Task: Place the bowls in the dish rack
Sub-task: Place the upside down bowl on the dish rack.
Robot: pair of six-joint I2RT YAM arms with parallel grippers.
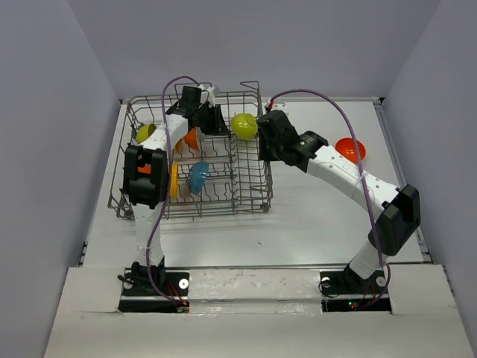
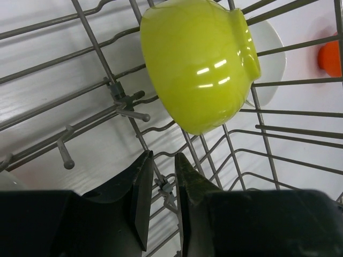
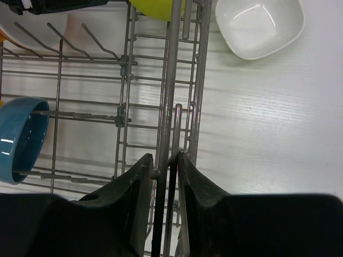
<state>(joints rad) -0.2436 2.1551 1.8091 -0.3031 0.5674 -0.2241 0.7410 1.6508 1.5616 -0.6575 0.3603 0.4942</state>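
— At the right wall of the dish rack (image 1: pixel 223 210), what sits there?
— A lime green bowl (image 2: pixel 198 64), tipped on its side inside the rack, with its foot toward the wall wires. Just outside those wires a white bowl (image 3: pixel 260 27) lies on the table (image 1: pixel 320 216). Farther right a red-orange bowl (image 1: pixel 350 149) stands alone.
— And the grippers?
— The left gripper (image 2: pixel 162 155) hangs inside the rack near the lime green bowl, apart from it. Its jaws stand a slim gap apart with nothing between them. The right gripper (image 3: pixel 165 156) straddles the wall itself. Upright wires fill the gap between its fingers, but whether they squeeze I cannot tell.
— What else is loaded?
— A teal bowl (image 3: pixel 19 136) and a yellow bowl (image 1: pixel 174 179) stand on edge among the tines. An orange bowl (image 1: pixel 192 139) is half hidden under the left arm, and a second lime bowl (image 1: pixel 146 133) sits in the far left corner.
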